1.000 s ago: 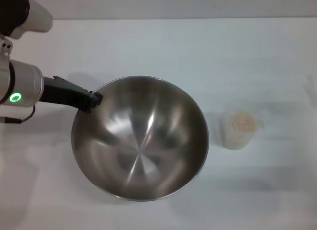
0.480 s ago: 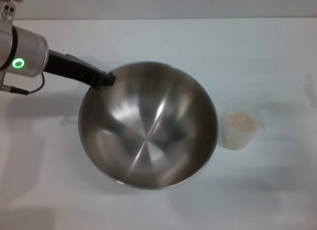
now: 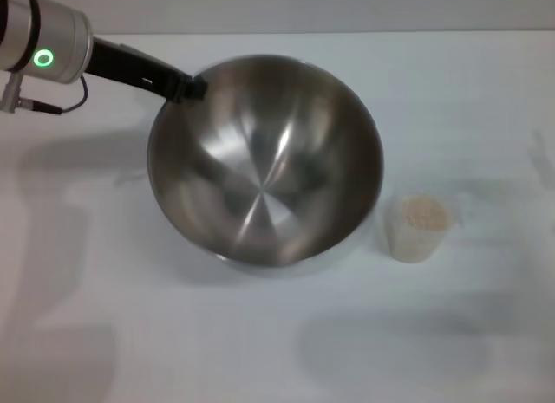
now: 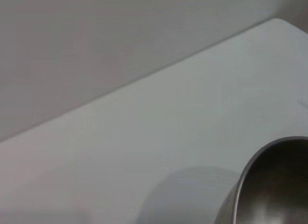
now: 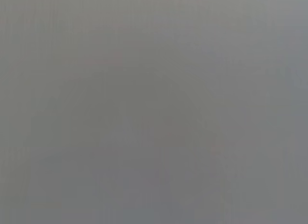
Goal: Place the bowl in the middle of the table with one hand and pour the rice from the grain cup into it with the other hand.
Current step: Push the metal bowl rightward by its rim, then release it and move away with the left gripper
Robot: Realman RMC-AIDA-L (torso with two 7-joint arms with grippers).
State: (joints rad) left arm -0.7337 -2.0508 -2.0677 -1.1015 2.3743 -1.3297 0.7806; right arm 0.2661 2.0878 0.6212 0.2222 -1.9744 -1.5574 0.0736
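The bowl (image 3: 265, 160) has travelled toward the table's (image 3: 277, 351) far edge since a second ago, tilted, its rim pinched by the left gripper (image 3: 186, 87). Beside the bowl, toward the robot's right, stands the grain cup (image 3: 418, 227) with rice (image 3: 421, 213). The right gripper is out of sight.
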